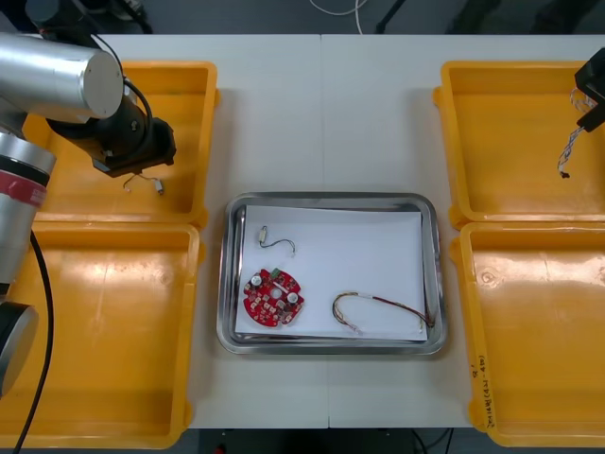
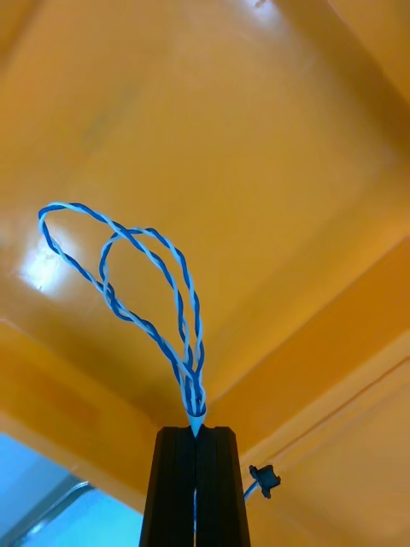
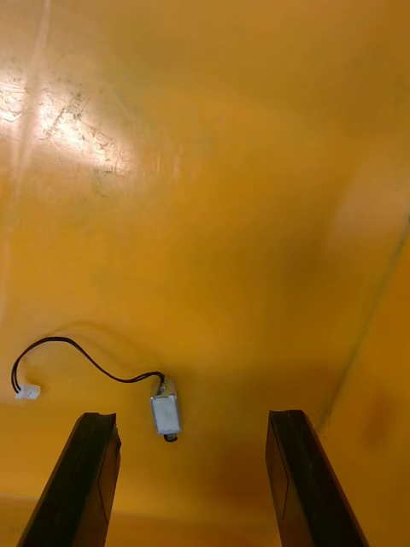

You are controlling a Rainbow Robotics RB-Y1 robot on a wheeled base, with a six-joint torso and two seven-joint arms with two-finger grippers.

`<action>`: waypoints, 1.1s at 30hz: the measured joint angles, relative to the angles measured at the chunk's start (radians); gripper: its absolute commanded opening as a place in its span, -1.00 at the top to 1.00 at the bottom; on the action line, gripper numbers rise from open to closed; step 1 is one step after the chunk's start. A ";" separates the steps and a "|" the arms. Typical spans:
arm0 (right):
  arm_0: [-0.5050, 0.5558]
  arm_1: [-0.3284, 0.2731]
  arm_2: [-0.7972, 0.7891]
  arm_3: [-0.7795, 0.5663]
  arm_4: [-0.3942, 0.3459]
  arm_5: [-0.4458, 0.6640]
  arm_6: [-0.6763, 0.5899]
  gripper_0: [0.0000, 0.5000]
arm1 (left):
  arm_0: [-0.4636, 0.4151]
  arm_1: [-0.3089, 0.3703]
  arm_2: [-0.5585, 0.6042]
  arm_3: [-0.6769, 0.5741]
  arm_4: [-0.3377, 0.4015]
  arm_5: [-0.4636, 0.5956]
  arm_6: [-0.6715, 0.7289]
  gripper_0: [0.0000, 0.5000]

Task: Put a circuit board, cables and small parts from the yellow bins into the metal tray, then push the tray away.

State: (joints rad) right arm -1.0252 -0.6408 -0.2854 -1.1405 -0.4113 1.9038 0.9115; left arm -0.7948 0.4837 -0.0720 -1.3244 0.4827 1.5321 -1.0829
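- Metal tray (image 1: pixel 430 274) holds one red circuit board (image 1: pixel 273 297), one red and yellow cable (image 1: pixel 383 308) and one small wired part (image 1: pixel 266 236).
- Right gripper (image 2: pixel 195 432) clamps one blue and white cable (image 2: pixel 154 282) over the far right bin (image 1: pixel 510 71).
- Left gripper (image 3: pixel 190 417), fingers apart, hangs above one small metal part (image 3: pixel 165 408) in the far left bin (image 1: pixel 189 71).

The tray (image 1: pixel 225 284), white inside, holds a round red board (image 1: pixel 272 298) near left, a short dark cable (image 1: pixel 277 242) far left and a curled red-yellow cable (image 1: pixel 378 310) near right. A looped blue-white cable (image 2: pixel 128 282) hangs pinched in the right gripper (image 2: pixel 196 430) over the far right bin (image 1: pixel 510 132). A metal part (image 3: pixel 165 408) with a black lead lies in the far left bin (image 1: pixel 184 104).
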 measured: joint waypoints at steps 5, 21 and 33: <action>0.027 0.001 0.002 -0.151 -0.021 0.011 0.027 1.00 | 0.015 0.000 -0.004 0.024 0.002 -0.030 0.000 -1.00; 0.091 0.007 0.143 -0.501 -0.194 0.012 0.079 1.00 | 0.063 0.000 -0.037 0.028 0.005 -0.087 0.000 -1.00; 0.114 0.006 0.311 -0.667 -0.373 0.012 0.138 1.00 | 0.074 0.001 -0.059 0.029 0.005 -0.112 0.000 0.67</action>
State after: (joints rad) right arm -0.9116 -0.6345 0.0257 -1.8075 -0.7844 1.9155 1.0493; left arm -0.7209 0.4846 -0.1309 -1.2958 0.4878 1.4203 -1.0829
